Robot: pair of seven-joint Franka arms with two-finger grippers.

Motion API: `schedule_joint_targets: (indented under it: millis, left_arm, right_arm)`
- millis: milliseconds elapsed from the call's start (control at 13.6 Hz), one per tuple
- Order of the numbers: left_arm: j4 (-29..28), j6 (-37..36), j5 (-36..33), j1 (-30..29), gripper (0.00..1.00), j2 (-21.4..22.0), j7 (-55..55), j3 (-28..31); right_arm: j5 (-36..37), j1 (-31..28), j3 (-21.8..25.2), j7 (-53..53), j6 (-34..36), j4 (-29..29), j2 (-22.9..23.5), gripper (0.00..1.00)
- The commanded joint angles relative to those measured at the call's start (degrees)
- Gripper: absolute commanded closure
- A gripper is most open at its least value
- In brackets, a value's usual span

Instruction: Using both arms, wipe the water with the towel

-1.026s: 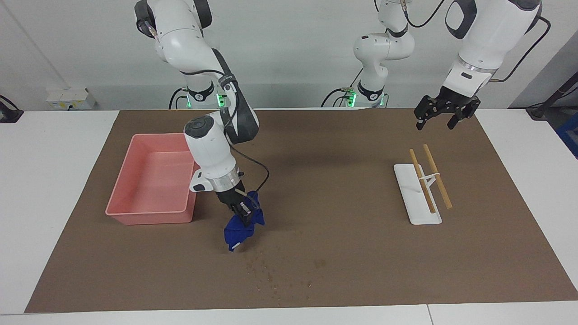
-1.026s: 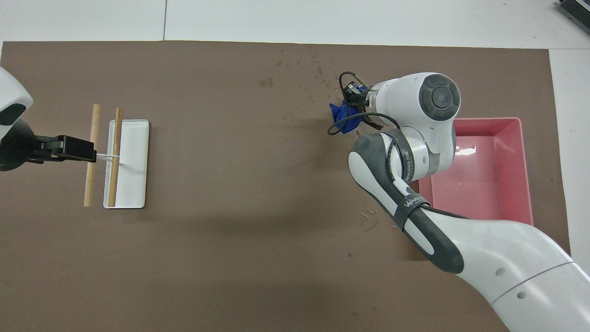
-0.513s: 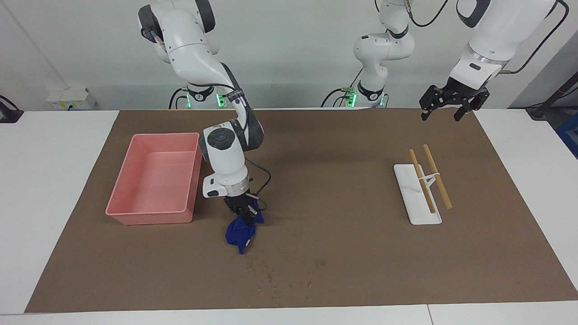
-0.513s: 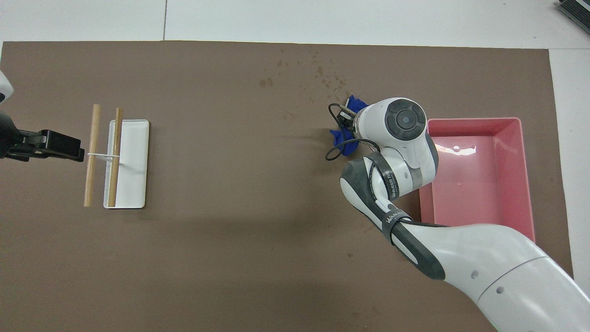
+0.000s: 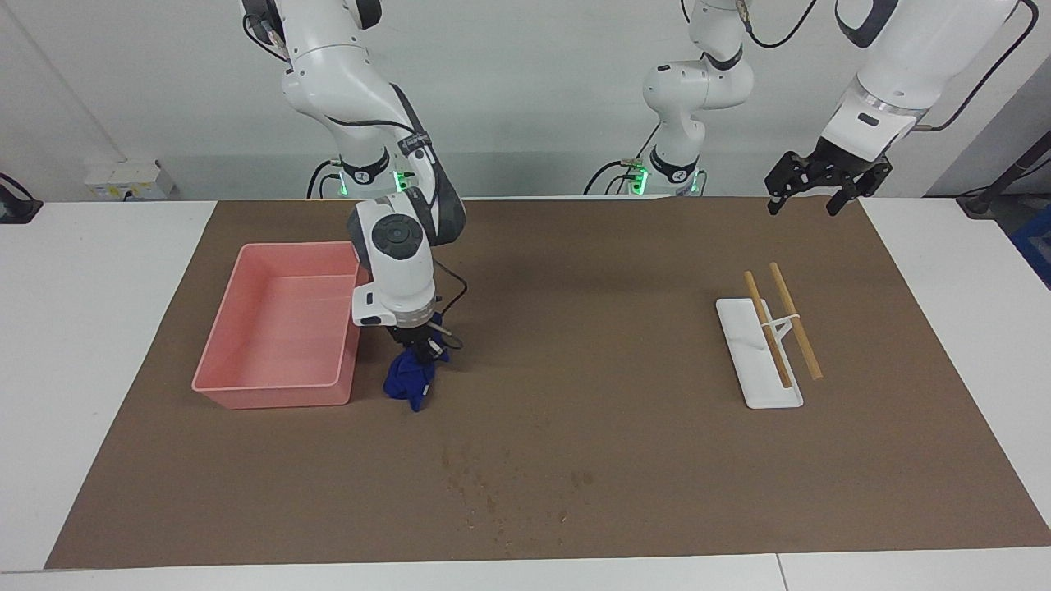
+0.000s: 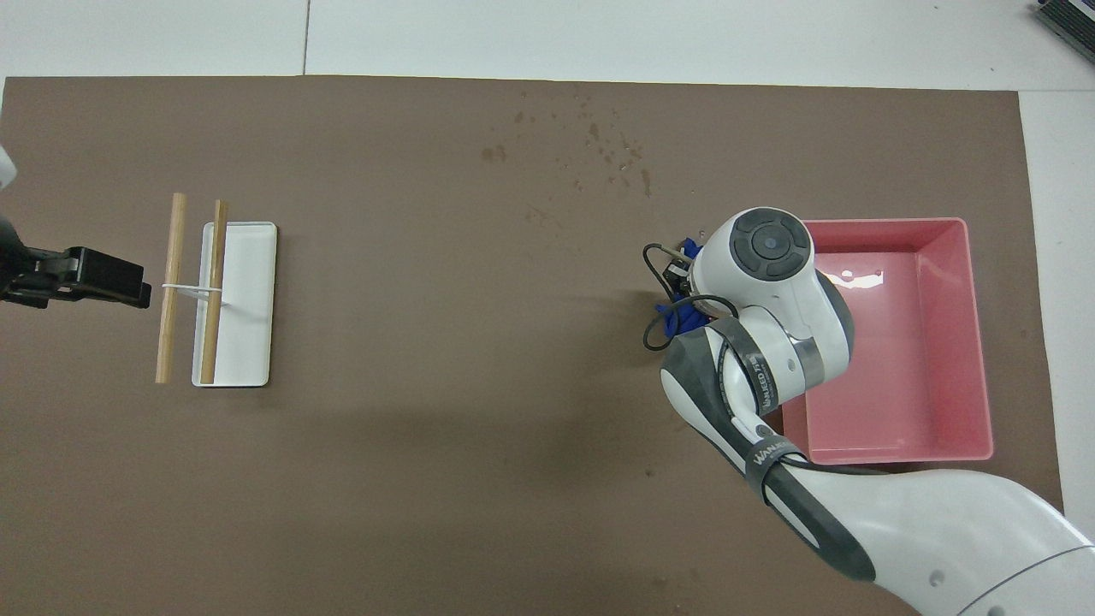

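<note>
1. Right pincer [image 5: 423, 355]: clamped on the towel [image 5: 410, 382], just beside the pink tray [image 5: 246, 328], at the tray's corner farther from the robots.
2. Towel: blue bunched lump hanging from the fingertips, low end at the brown sheet [image 5: 624, 328]; contact with the sheet not clear. Mostly hidden under the right wrist in the overhead view [image 6: 680, 316].
3. Water [image 5: 509, 492]: scattered dark specks on the sheet, farther from the robots than the towel, apart from it.
4. Left pincer [image 5: 815, 182]: fingers spread, holding nothing, raised over the sheet's edge at the left arm's end of the worktop; arm waiting.
5. White rack [image 5: 759, 361] with two wooden sticks: flat on the sheet, untouched.
</note>
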State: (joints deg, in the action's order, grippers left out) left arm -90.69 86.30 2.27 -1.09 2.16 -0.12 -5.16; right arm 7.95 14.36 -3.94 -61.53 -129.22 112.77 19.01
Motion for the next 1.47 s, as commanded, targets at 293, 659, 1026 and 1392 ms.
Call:
schedule_joint_targets:
  millis: [293, 659, 1026, 1392]
  left_arm:
    - [-0.98, -0.52, 0.89, -0.67, 0.00, 1.18, 0.21, -0.20]
    - [-1.33, -0.35, 0.89, -0.58, 0.00, 1.26, 0.38, -0.20]
    - [-1.33, -0.70, 0.89, -0.58, 0.00, 1.26, 0.30, -0.11]
    - [-1.33, -0.61, 0.89, -0.41, 0.00, 1.26, 0.39, -0.11]
  right_arm:
    - [-2.13, -0.21, -0.71, -2.89, 15.90, 10.36, -8.72, 1.00]
    - [-8.82, 0.84, -0.89, -2.36, 23.03, 8.27, -14.61, 1.00]
    - [-9.53, -0.21, -0.45, -1.31, 28.14, 2.11, -20.40, 1.00]
    - [-9.36, -8.80, 0.60, 16.31, 28.50, 0.96, -23.05, 1.00]
